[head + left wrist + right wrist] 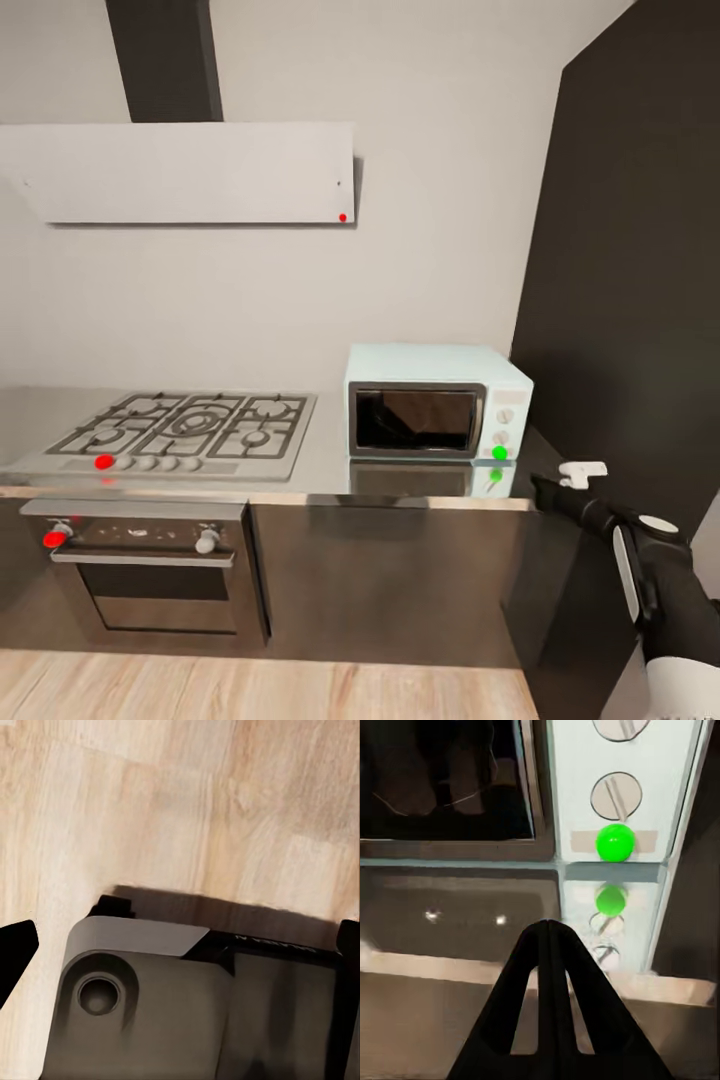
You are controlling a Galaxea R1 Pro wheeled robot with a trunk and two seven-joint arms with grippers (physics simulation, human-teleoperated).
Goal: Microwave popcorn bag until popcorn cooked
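From the head camera, a grey brushed-metal countertop (325,470) is seen running along a pale wall. A small mint-blue microwave (436,402) stands on it at the right end, beside a tall dark panel (640,300). Its dark glass door is closed, and a green light (499,452) glows at the bottom of its side panel, below two round knobs. A gas hob (185,425) is set into the countertop to the left, above a built-in oven (150,575) with a red knob. A white extractor hood (180,172) is mounted on the wall above. The right arm is raised at the lower right, with the right gripper (545,487) held near the counter edge, just below and in front of the microwave's panel.

In the left wrist view, a light wooden floor (187,802) and part of the robot's grey base (187,1012) are seen; whether the left fingers are open or closed cannot be told.

In the right wrist view, the right gripper (551,937) is seen with its dark fingers pressed together at the tip, holding nothing, aimed toward the microwave's green light (615,842), which is mirrored in the countertop (457,907).
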